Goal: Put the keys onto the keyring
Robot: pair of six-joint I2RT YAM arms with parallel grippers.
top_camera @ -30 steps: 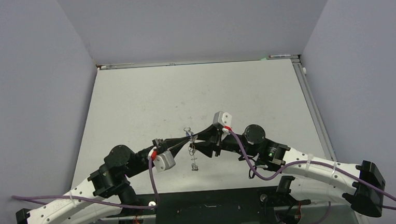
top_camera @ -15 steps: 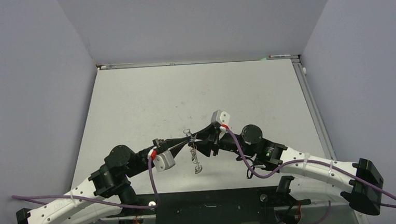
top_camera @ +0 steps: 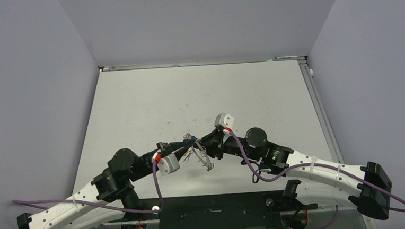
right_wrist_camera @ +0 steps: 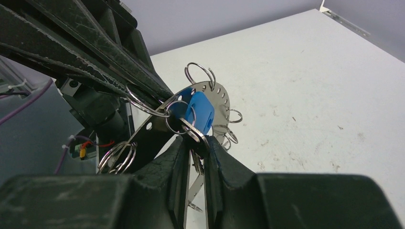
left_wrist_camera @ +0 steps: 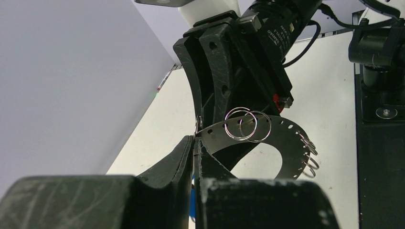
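Observation:
The keyring (left_wrist_camera: 282, 131) is a thin grey metal band with small holes and several small split rings along it. My left gripper (left_wrist_camera: 195, 140) is shut on one end of it and holds it above the table. My right gripper (right_wrist_camera: 193, 140) is shut on a silver key (right_wrist_camera: 190, 128) with a blue tag (right_wrist_camera: 200, 112), pressed against the keyring (right_wrist_camera: 217, 98). In the top view the left gripper (top_camera: 191, 143) and right gripper (top_camera: 202, 144) meet tip to tip over the near middle of the table. The keyring (top_camera: 203, 158) slants down to the right beneath them. Other keys hang below the grippers.
The white table (top_camera: 199, 93) is enclosed by grey walls at the back and both sides. A black mounting plate (top_camera: 217, 212) lies along the near edge between the arm bases. A purple cable (top_camera: 257, 169) loops off the right arm.
The keyring hung straight down below the grippers; now it is swung up and slants to the right. Both gripper tips have barely moved and stayed together.

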